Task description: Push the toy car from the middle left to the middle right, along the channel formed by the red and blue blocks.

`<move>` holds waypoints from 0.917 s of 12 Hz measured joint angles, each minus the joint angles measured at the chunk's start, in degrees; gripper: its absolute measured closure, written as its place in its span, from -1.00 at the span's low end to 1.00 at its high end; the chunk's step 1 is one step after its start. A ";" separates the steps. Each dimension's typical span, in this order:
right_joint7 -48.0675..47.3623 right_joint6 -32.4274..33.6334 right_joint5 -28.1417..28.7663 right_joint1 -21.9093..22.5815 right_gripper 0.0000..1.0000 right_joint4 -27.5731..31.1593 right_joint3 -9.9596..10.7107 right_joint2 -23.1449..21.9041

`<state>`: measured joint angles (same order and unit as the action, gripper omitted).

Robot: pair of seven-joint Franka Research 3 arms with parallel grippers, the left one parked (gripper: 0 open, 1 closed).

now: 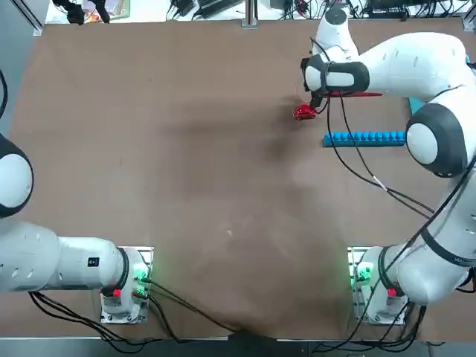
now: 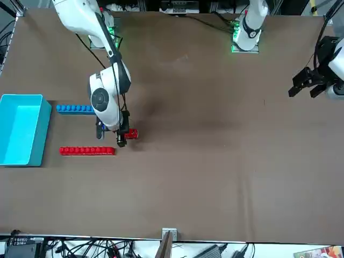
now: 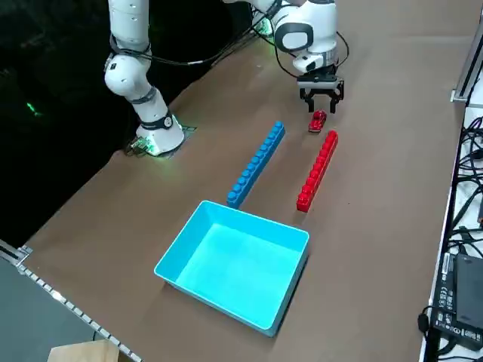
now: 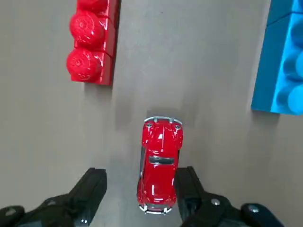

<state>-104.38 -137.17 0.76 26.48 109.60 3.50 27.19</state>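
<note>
Brown tabletop (image 1: 186, 186), cables (image 3: 460, 249) alongside

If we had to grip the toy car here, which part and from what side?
Grip the toy car across its two long flanks, coming straight down from above. Its body is narrow side to side and long nose to tail, and it sits flat just outside the channel mouth. The right gripper is open, one finger each side of the car's rear, so probably only a small move forward and a descent are needed.

A small glossy red toy car (image 4: 159, 164) is seen upright just outside the channel (image 4: 184, 61) mouth, nose pointed between the parallel red and blue blocks (image 3: 317, 170).
</note>
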 joint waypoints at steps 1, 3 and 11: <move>-0.25 -0.16 0.00 0.14 -0.76 0.00 0.01 0.34; -0.77 -0.73 0.00 0.50 -0.74 0.00 0.07 0.90; -1.95 -2.76 0.00 1.19 -0.56 0.60 0.20 2.81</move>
<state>-106.33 -139.93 0.76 27.67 110.20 3.70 30.00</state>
